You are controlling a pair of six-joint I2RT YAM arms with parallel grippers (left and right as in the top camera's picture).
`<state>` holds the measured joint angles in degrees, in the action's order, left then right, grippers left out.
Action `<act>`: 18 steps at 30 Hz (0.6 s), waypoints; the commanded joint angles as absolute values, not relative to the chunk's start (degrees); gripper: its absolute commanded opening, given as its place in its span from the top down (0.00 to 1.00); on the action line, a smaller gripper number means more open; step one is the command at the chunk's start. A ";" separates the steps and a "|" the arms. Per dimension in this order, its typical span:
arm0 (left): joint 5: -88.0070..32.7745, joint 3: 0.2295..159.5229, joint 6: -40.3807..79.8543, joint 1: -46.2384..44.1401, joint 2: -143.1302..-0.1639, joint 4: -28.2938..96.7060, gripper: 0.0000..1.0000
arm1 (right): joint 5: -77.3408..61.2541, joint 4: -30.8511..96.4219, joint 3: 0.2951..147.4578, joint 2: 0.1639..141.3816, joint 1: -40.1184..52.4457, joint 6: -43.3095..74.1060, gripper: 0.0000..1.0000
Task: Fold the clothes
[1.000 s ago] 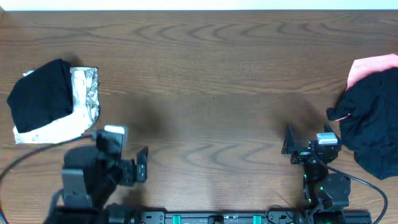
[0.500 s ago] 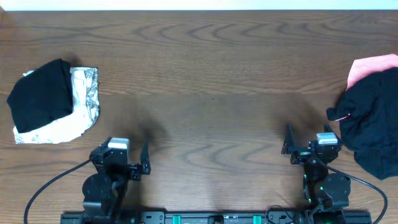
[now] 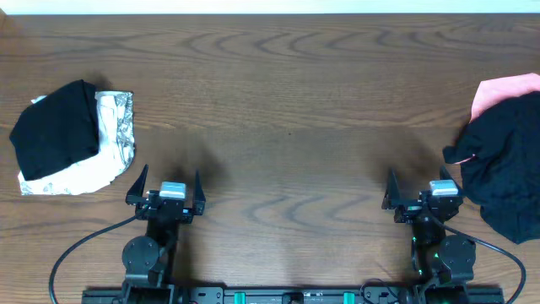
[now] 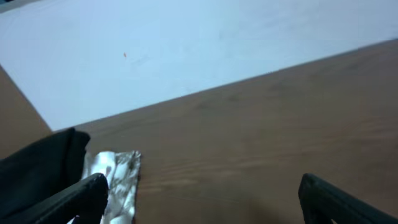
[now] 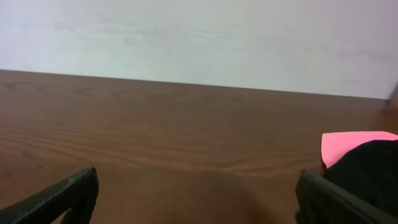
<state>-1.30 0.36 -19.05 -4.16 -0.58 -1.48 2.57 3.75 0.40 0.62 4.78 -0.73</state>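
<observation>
Parked well above the surface by the near edge of the table (image 3: 287,101), well apart: 2 grippers. Wide open on the left gripper (image 3: 169,177), nothing between its fingers, nothing touched. Ahead of it and off to its left, near but apart: a folded black shirt (image 3: 55,127) lying on top of a white, grey-printed garment (image 3: 114,143) (printed edge showing on the side toward the gripper). Wide open too on the right gripper (image 3: 418,179), and empty. Just beside it on its right, a crumpled black heap (image 3: 506,169); contact with the outer finger impossible to tell. Farther ahead and to the right, a pink piece (image 3: 504,91), partly tucked under the black.
</observation>
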 commanded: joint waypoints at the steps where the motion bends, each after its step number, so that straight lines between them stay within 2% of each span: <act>1: -1.02 0.23 -20.40 -3.16 -0.10 0.05 0.02 | 3.18 3.92 0.32 0.30 4.51 -1.80 0.01; 4: -0.99 0.23 -17.56 -3.11 -0.10 4.19 0.02 | 3.16 3.92 0.32 0.30 4.51 -1.80 0.01; 10: -0.99 0.23 -8.54 -3.11 -0.10 4.03 0.02 | 3.16 3.92 0.32 0.30 4.51 -1.80 0.01; 18: -0.97 0.23 -8.47 -3.11 -0.23 4.03 0.02 | 3.16 3.92 0.32 0.30 4.51 -1.80 0.01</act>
<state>-1.56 1.06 -9.96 -3.42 -0.58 1.52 2.57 3.75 0.40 0.62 4.78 -0.73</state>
